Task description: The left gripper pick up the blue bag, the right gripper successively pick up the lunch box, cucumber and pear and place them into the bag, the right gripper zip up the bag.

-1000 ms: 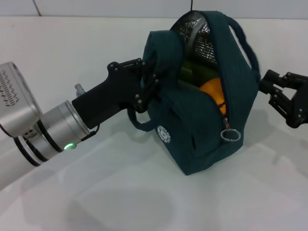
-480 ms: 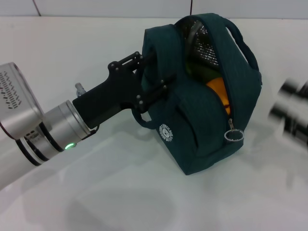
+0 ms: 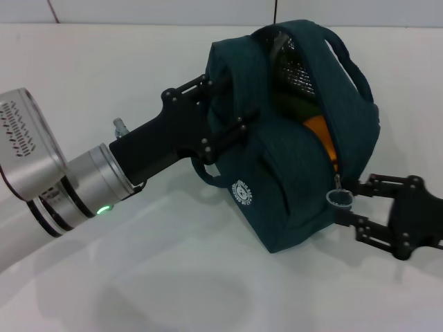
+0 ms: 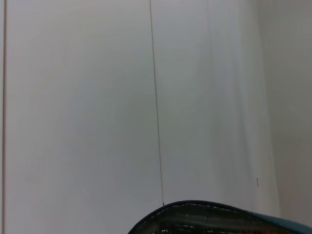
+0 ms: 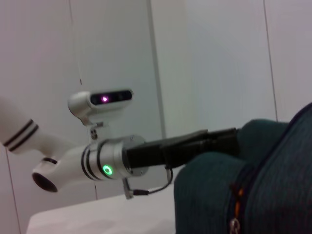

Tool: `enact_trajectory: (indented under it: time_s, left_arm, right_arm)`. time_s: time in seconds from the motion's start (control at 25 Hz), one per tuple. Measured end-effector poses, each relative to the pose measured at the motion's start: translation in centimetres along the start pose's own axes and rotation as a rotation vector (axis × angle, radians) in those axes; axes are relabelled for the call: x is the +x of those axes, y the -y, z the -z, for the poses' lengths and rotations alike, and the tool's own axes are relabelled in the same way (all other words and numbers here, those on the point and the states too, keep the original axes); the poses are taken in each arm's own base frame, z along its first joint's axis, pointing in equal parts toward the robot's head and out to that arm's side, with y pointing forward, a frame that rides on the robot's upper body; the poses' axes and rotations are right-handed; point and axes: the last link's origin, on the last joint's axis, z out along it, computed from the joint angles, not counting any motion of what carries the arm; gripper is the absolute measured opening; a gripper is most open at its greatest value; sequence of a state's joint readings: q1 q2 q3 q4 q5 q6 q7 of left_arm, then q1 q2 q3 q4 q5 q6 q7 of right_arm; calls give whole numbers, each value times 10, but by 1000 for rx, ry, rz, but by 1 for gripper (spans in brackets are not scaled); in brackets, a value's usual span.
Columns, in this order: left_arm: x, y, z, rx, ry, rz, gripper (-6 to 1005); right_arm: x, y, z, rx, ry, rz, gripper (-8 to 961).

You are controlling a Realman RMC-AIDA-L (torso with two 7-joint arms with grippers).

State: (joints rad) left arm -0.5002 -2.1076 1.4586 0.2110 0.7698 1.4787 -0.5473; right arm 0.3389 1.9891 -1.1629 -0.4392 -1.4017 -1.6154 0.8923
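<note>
The blue bag stands tilted on the white table, its top partly unzipped and its silvery lining showing. My left gripper is part open on the bag's left side near a handle. Orange pear skin shows through the zipper gap, with a dark green bit of cucumber above it. The lunch box is hidden. My right gripper is low at the bag's right, open, its fingers either side of the metal ring pull. The right wrist view shows the bag and the left arm.
White table lies below and around the bag, with a white wall behind. The bag's lining rim fills the lower edge of the left wrist view. The left wrist camera shows in the right wrist view.
My right gripper has dropped from beside the bag's right side and moved in to the zipper ring pull. The bag has shifted slightly in the left gripper.
</note>
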Motion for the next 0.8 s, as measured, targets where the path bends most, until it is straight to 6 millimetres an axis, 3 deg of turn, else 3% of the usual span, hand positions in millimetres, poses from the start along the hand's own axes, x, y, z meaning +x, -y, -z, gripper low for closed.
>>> enact_trajectory:
  time_s: [0.4, 0.8]
  left_arm:
    - [0, 0, 0, -3, -2, -1, 562]
    - [0, -1, 0, -4, -1, -12, 563]
  right_arm:
    - [3, 2, -18, -29, -38, 6, 424]
    - [2, -4, -16, -42, -5, 122, 167]
